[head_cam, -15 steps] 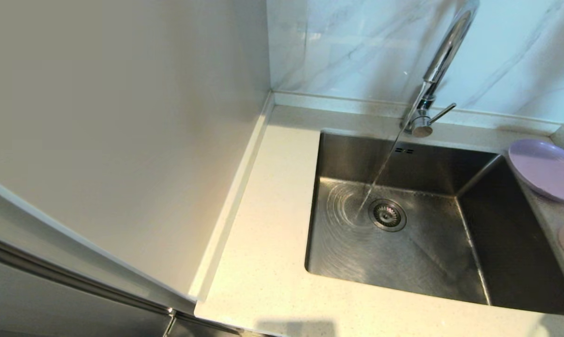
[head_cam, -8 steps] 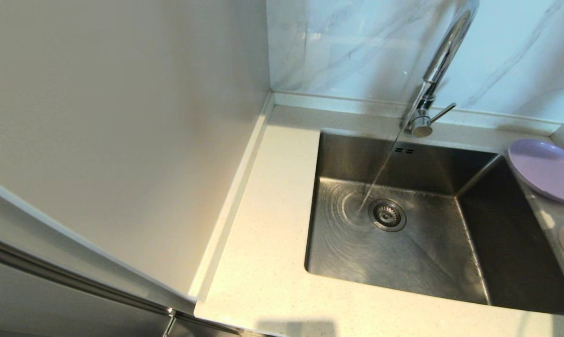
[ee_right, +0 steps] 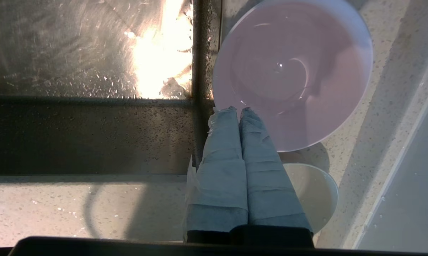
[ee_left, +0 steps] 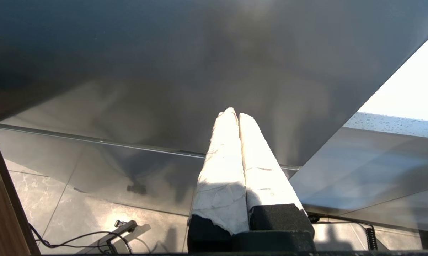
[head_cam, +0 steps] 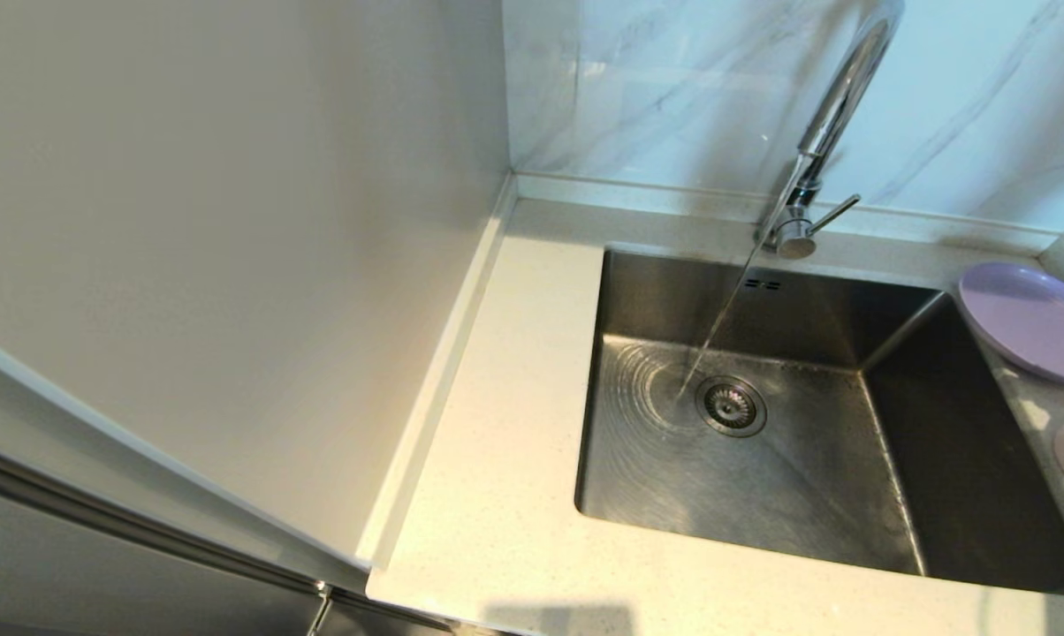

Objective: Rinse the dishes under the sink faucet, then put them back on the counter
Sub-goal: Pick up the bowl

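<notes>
The sink (head_cam: 762,424) is being viewed from above by the head camera, while the pink bowl is being shared with the close right wrist view.

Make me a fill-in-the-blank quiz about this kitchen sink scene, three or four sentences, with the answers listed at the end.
1. Water from the tall chrome gooseneck faucet lands in the stainless-steel sink just beside the round ____.
2. The pink plastic bowl rests on the speckled cream counter, partly overhanging the ____.
3. The right gripper, fingers pressed together, hangs above the pink bowl's ____.
4. The smaller pale bowl sits ____ the pink bowl.

Answers: drain strainer; sink; rim; beside
</notes>
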